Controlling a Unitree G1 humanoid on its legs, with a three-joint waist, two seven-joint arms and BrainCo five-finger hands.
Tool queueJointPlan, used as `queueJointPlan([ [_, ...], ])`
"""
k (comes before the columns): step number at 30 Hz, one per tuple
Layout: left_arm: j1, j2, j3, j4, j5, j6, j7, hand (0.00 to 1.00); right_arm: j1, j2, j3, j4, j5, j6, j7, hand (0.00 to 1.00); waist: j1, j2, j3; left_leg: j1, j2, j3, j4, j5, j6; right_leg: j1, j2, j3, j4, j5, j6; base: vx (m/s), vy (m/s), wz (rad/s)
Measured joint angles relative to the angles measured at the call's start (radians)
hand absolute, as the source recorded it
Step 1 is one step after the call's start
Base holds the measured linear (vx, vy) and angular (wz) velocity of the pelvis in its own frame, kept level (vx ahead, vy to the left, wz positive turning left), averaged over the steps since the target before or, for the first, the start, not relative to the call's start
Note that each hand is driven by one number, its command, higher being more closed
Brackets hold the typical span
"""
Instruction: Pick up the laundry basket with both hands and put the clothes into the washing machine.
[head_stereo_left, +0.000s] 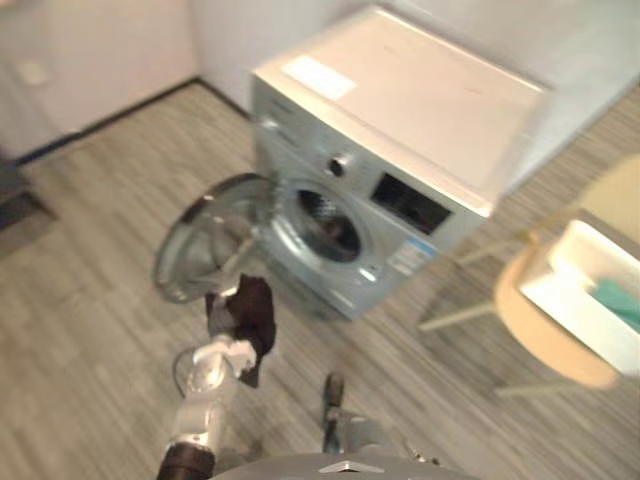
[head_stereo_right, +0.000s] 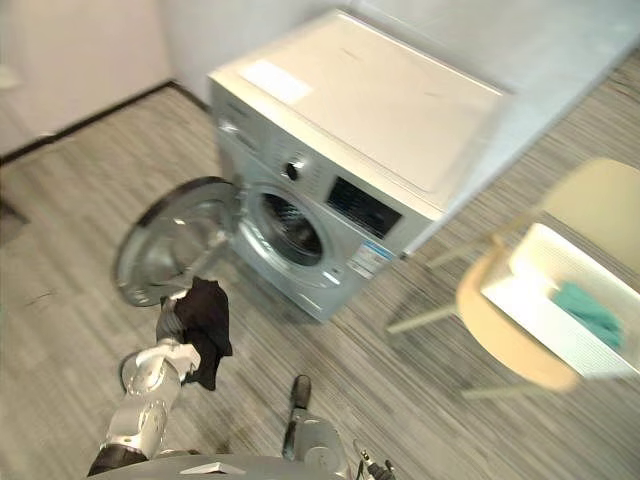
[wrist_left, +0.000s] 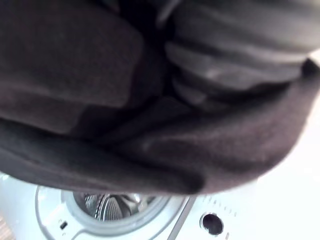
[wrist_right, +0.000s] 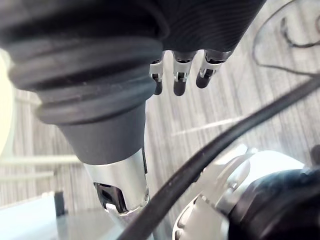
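Note:
The silver washing machine (head_stereo_left: 400, 120) stands ahead with its round door (head_stereo_left: 200, 240) swung open to the left and the drum opening (head_stereo_left: 325, 225) uncovered. My left hand (head_stereo_left: 218, 312) is raised in front of the open door, shut on a dark garment (head_stereo_left: 256, 312) that hangs from it. In the left wrist view the dark garment (wrist_left: 100, 100) drapes over the hand, with the drum (wrist_left: 112, 205) just past it. The white laundry basket (head_stereo_left: 585, 285) rests on a chair at the right, a teal cloth (head_stereo_left: 622, 302) inside. My right hand (wrist_right: 179, 75) hangs low over the floor, fingers relaxed, holding nothing.
The beige chair (head_stereo_left: 545, 335) with thin pale legs stands right of the machine. Walls run behind the machine, with a dark skirting line at the back left. Grey plank floor (head_stereo_left: 90, 300) lies open to the left of the door.

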Motion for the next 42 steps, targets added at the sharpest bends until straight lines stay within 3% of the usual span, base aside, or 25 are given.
queueJointPlan([
  [1,-0.005,-0.001,0.01,0.013,0.0,0.001,0.001,1.0,0.009,-0.004,0.004,0.014,-0.005,0.0,0.0,0.0,-0.003,0.004,0.002,0.042,0.012,0.052,0.009,0.002,-0.004,0.011,-0.011,-0.07,0.017,0.021,-0.015,0.22,-0.1,-1.39],
  [2,-0.006,-0.006,0.024,0.02,-0.001,0.001,0.003,1.0,0.02,-0.005,0.006,0.015,-0.017,-0.001,0.004,0.0,-0.011,0.011,0.005,0.08,0.021,0.093,0.009,0.005,-0.008,0.018,-0.006,-0.084,0.025,0.051,0.015,0.22,-0.1,-1.25],
  [3,-0.007,-0.011,0.032,0.021,-0.002,0.001,0.004,1.0,0.019,-0.01,0.005,0.013,-0.018,-0.004,0.01,0.0,-0.022,0.016,0.004,0.091,0.031,0.108,0.011,0.012,-0.014,0.019,0.005,-0.074,0.027,0.049,0.013,0.26,-0.127,-0.96],
  [5,-0.03,-0.031,0.036,0.054,-0.006,0.001,0.006,1.0,0.021,-0.032,0.004,0.019,-0.025,-0.004,0.015,0.0,-0.046,0.056,0.02,0.146,0.056,0.145,0.032,0.055,-0.006,0.022,0.032,-0.031,0.071,0.002,0.015,0.22,-0.111,-0.68],
  [6,-0.03,-0.037,0.037,0.062,-0.01,0.001,0.007,1.0,0.022,-0.038,0.004,0.027,-0.028,-0.004,0.016,0.0,-0.049,0.06,0.023,0.162,0.065,0.153,0.052,0.076,0.002,0.027,0.034,-0.024,0.089,-0.015,0.012,0.22,-0.103,-0.63],
  [8,-0.018,-0.06,0.036,0.098,-0.013,0.004,0.011,1.0,0.041,-0.046,0.006,0.049,-0.037,-0.002,0.02,0.0,-0.05,0.065,0.026,0.213,0.119,0.173,0.173,0.167,0.089,0.084,0.049,0.0,0.131,-0.073,0.008,0.28,-0.151,-0.65],
  [9,0.014,-0.057,0.03,0.101,-0.032,0.005,0.011,1.0,0.065,-0.047,0.007,0.043,-0.038,-0.004,0.023,0.0,-0.049,0.066,0.019,0.233,0.205,0.157,0.336,0.317,0.22,0.152,0.065,0.031,0.125,-0.103,0.001,0.32,-0.153,-0.81],
  [10,0.023,-0.052,0.03,0.101,-0.043,0.006,0.012,1.0,0.069,-0.048,0.008,0.044,-0.039,-0.004,0.025,0.0,-0.044,0.069,0.014,0.206,0.258,0.122,0.45,0.336,0.27,0.176,0.068,0.062,0.118,-0.116,-0.004,0.32,-0.111,-0.82],
  [11,0.028,-0.048,0.024,0.101,-0.053,0.006,0.012,1.0,0.066,-0.052,0.008,0.044,-0.039,-0.003,0.025,0.0,-0.044,0.076,0.01,0.167,0.275,0.089,0.521,0.279,0.283,0.185,0.071,0.084,0.112,-0.125,-0.004,0.27,0.015,-0.71],
  [12,0.026,-0.047,0.015,0.095,-0.07,0.007,0.013,1.0,0.048,-0.057,0.007,0.043,-0.039,-0.003,0.025,0.0,-0.039,0.079,0.009,0.031,0.252,-0.034,0.618,0.152,0.271,0.203,0.06,0.132,0.091,-0.133,0.0,0.26,0.037,-0.54],
  [13,0.029,-0.046,0.012,0.086,-0.08,0.008,0.014,1.0,0.038,-0.057,0.008,0.044,-0.04,-0.003,0.025,0.0,-0.035,0.075,0.012,-0.054,0.202,-0.138,0.624,0.094,0.232,0.218,0.046,0.149,0.082,-0.138,0.008,0.24,0.056,-0.54],
  [14,0.037,-0.046,0.009,0.08,-0.09,0.008,0.014,1.0,0.035,-0.057,0.009,0.046,-0.04,-0.003,0.025,0.0,-0.027,0.072,0.013,-0.104,0.162,-0.205,0.611,0.07,0.209,0.228,0.037,0.162,0.079,-0.14,0.013,0.17,0.109,-0.48],
  [16,0.087,-0.044,-0.006,0.039,-0.112,0.007,0.01,1.0,0.036,-0.062,0.023,0.048,-0.058,-0.004,0.032,0.0,0.006,0.073,0.015,-0.21,0.053,-0.373,0.48,0.027,0.143,0.262,0.014,0.214,0.074,-0.16,0.057,0.23,0.218,-0.7],
  [18,0.132,-0.046,-0.005,0.028,-0.116,0.005,0.004,1.0,0.037,-0.083,0.058,0.045,-0.073,-0.003,0.035,0.0,0.012,0.083,0.015,-0.238,-0.011,-0.467,0.241,0.044,0.125,0.27,-0.002,0.251,0.101,-0.2,0.092,0.17,0.291,-0.58],
  [19,0.155,-0.055,-0.011,0.025,-0.118,0.005,0.0,1.0,0.041,-0.107,0.078,0.038,-0.075,-0.004,0.036,0.0,0.013,0.119,0.013,-0.237,-0.037,-0.555,0.015,0.163,0.082,0.263,0.012,0.272,0.132,-0.225,0.127,0.18,0.328,-0.43],
  [20,0.164,-0.046,0.005,0.038,-0.118,0.012,0.0,1.0,0.035,-0.103,0.093,0.031,-0.077,-0.001,0.033,0.0,0.008,0.11,0.015,-0.215,-0.077,-0.547,-0.001,0.156,0.022,0.261,-0.014,0.3,0.148,-0.241,0.148,0.2,0.303,-0.35],
  [21,0.167,-0.041,0.015,0.031,-0.118,0.012,0.002,1.0,0.035,-0.089,0.095,0.022,-0.076,-0.003,0.035,0.0,0.009,0.083,0.015,-0.202,-0.095,-0.527,-0.015,0.154,0.015,0.254,-0.031,0.297,0.151,-0.227,0.149,0.2,0.252,-0.38],
  [22,0.181,-0.04,0.027,0.005,-0.119,0.01,0.004,1.0,0.032,-0.071,0.111,0.003,-0.077,-0.003,0.033,0.0,0.025,0.055,0.026,-0.196,-0.122,-0.509,-0.012,0.152,0.024,0.233,-0.056,0.301,0.161,-0.221,0.152,0.13,0.161,-0.24],
  [25,0.198,-0.032,-0.011,0.004,-0.115,0.012,-0.006,1.0,0.016,-0.071,0.158,-0.038,-0.077,-0.004,0.034,0.0,0.025,0.038,0.038,-0.234,-0.128,-0.457,0.047,0.095,0.055,0.188,-0.081,0.345,0.147,-0.206,0.184,0.09,0.178,-0.49],
  [28,0.171,-0.015,-0.034,0.047,-0.109,0.017,-0.034,1.0,-0.09,-0.125,0.246,-0.033,-0.109,-0.004,0.041,0.0,0.017,0.041,0.051,-0.31,-0.107,-0.345,0.099,0.049,0.066,0.036,-0.08,0.464,0.142,-0.154,0.206,-0.01,0.18,-1.22],
  [30,0.113,-0.004,-0.048,0.082,-0.109,0.022,-0.035,1.0,-0.184,-0.148,0.296,-0.034,-0.116,-0.005,0.041,0.0,0.006,0.054,0.098,-0.362,-0.105,-0.288,0.093,0.046,0.067,-0.057,-0.081,0.461,0.116,-0.076,0.192,-0.05,0.154,-1.02],
  [31,0.057,-0.003,-0.048,0.103,-0.109,0.022,-0.033,1.0,-0.234,-0.155,0.326,-0.036,-0.116,-0.005,0.041,0.0,0.007,0.055,0.14,-0.389,-0.106,-0.275,0.107,0.053,0.089,-0.097,-0.085,0.461,0.111,-0.051,0.191,-0.04,0.11,-0.65],
  [35,-0.166,-0.007,-0.051,0.215,-0.11,0.022,-0.016,1.0,-0.337,-0.158,0.385,-0.083,-0.112,-0.005,0.04,0.0,-0.009,0.058,0.259,-0.481,-0.092,-0.338,0.169,0.062,0.106,-0.172,-0.079,0.446,0.151,-0.041,0.2,-0.09,0.034,-0.09],
  [38,-0.359,-0.009,-0.042,0.253,-0.14,0.021,0.058,1.0,-0.366,-0.13,0.448,-0.234,0.001,-0.034,0.022,0.0,-0.003,0.043,0.315,-0.601,-0.054,-0.362,0.221,0.068,0.115,-0.315,-0.066,0.402,0.269,-0.064,0.183,-0.17,-0.084,0.03],
  [42,-0.513,-0.027,-0.004,0.237,-0.25,-0.005,0.128,1.0,-0.363,-0.062,0.542,-0.444,0.267,-0.077,0.02,0.0,0.003,0.035,0.365,-0.756,0.003,-0.417,0.33,0.046,0.1,-0.498,-0.054,0.376,0.486,-0.152,0.154,-0.16,-0.166,0.09],
])
